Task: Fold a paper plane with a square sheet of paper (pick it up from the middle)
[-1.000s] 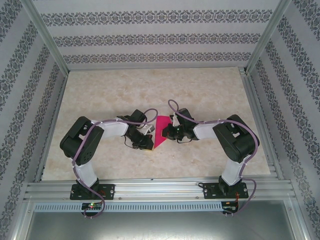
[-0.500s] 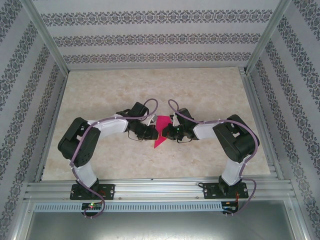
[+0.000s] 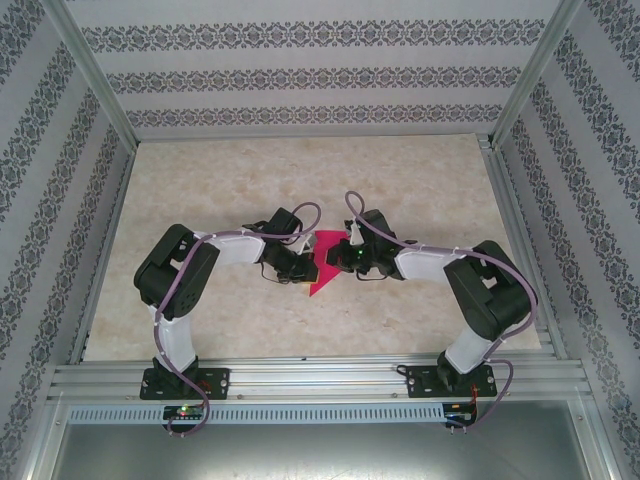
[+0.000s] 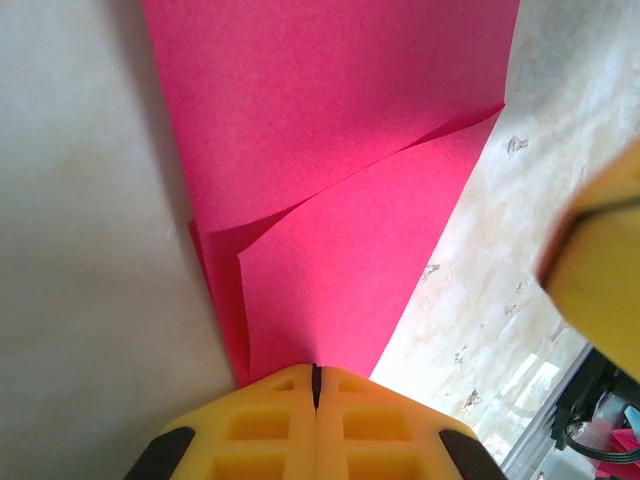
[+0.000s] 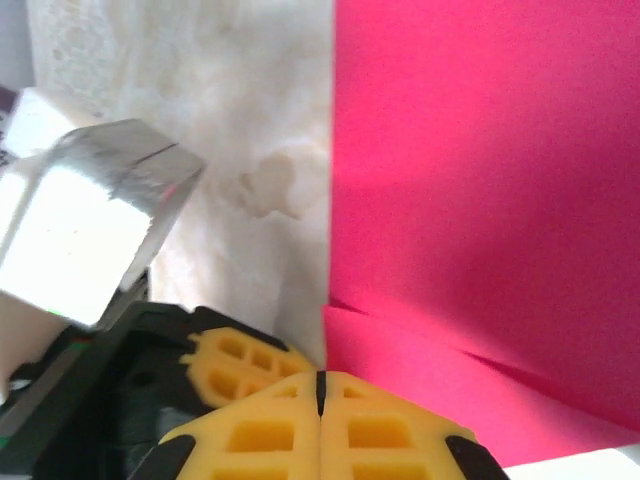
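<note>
From above, the paper (image 3: 320, 275) sits near the middle of the table (image 3: 200, 190), a magenta wedge with its broad end toward 12 o'clock and its point toward 6 o'clock; the left gripper (image 3: 300, 275) meets it from 9 o'clock and the right gripper (image 3: 337, 262) reaches in from 3 o'clock, only the left touching the sheet, with the two arms bent inward from their bases at the near edge. In the left wrist view, the left gripper (image 4: 315, 385) sits at 6 o'clock with its yellow fingers (image 4: 260, 430) pressed together; the paper (image 4: 330, 120) narrows down into their seam, so the jaws are clenched on it; the sheet rises toward 12 o'clock in overlapping folded layers, one loose edge slanting from 3 o'clock down toward 8 o'clock; a blurred yellow finger (image 4: 605, 260) shows at 3 o'clock, with marbled table (image 4: 480, 300) behind it. In the right wrist view, the right gripper (image 5: 320, 390) is at 6 o'clock, its fingers (image 5: 390, 435) likewise closed tight but not on the paper (image 5: 480, 160), which fills the side from 12 to 4 o'clock with a folded flap just above the fingertips; pale table (image 5: 250, 120) lies at 11 o'clock; a blurred pale block (image 5: 90, 220) sits at 9 o'clock, too soft to identify.
</note>
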